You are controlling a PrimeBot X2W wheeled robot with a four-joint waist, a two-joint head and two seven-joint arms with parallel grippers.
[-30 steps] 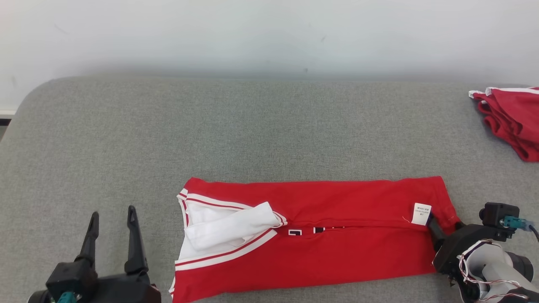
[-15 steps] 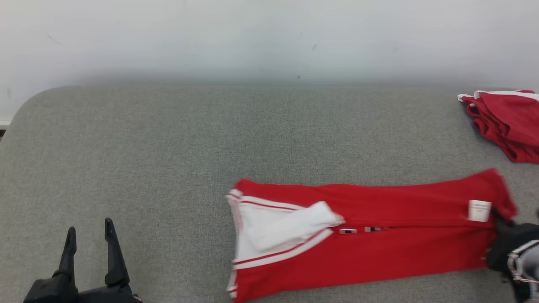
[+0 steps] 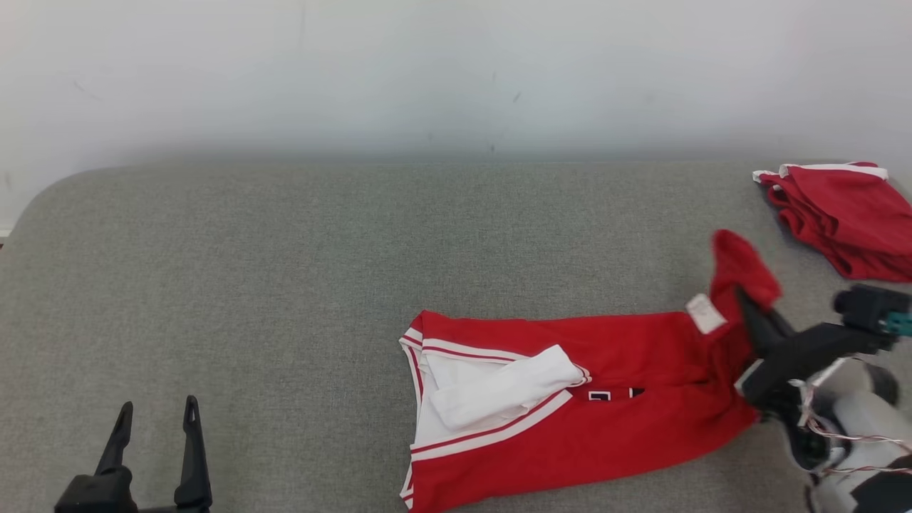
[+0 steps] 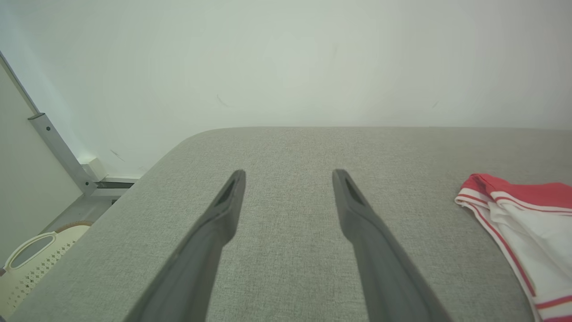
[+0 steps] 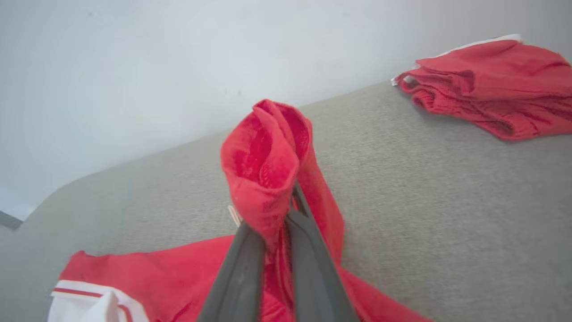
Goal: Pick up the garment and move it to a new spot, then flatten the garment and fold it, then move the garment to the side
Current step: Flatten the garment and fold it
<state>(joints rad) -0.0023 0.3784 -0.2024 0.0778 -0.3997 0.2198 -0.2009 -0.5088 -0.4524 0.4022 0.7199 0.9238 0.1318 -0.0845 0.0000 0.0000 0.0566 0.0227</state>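
Right gripper (image 3: 748, 306): I see it pinched tight on the red garment's (image 3: 627, 420) end, held above the grey surface (image 3: 285, 271) | rest lies flat, front right | left gripper (image 3: 158, 405): spread wide, empty.

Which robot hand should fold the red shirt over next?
Right, I'd say. The right gripper is shut on the lifted end of the garment, so it could carry that end over. The left gripper hangs open above the grey surface, apart from the garment.
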